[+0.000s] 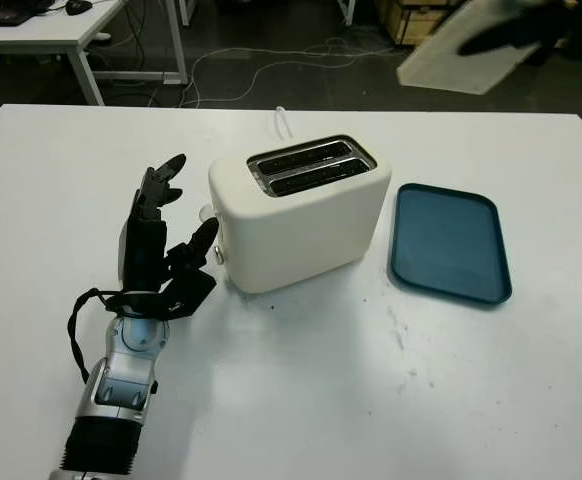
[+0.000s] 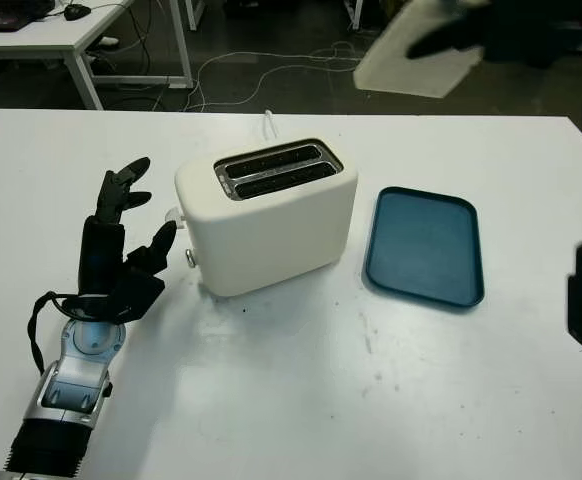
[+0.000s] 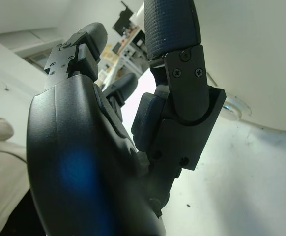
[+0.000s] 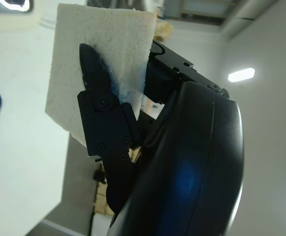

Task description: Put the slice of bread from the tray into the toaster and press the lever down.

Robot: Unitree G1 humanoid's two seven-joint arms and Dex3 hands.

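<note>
1. White laminate counter [image 1: 301,400] carries everything. It is broad and bare around the work, so the carrying arm has room to swing in from the right without grazing anything.
2. The cream toaster [image 1: 301,225] stands at the middle, its two slots [image 1: 311,166] facing up and running slightly askew to the counter's edge. My advice: turn the wrist until the slice lines up with a slot before lowering, not during.
3. The dark blue tray [image 1: 449,242] lies just beside the toaster on the right, with nothing on it. It needs no further attention.
4. The slice of bread [image 2: 416,48] is high in the air, beyond and to the right of the toaster, pinched by the right hand [image 2: 501,35], fingers [image 4: 101,105] clamped on one face. It looks soft, so I would keep the grip light and lower one edge first.
5. The left hand [image 1: 161,250] is open and holds nothing, hovering just beside the toaster's left end, its thumb near the lever knob [image 1: 217,255]. It seems well placed to press down once the bread has dropped in.
</note>
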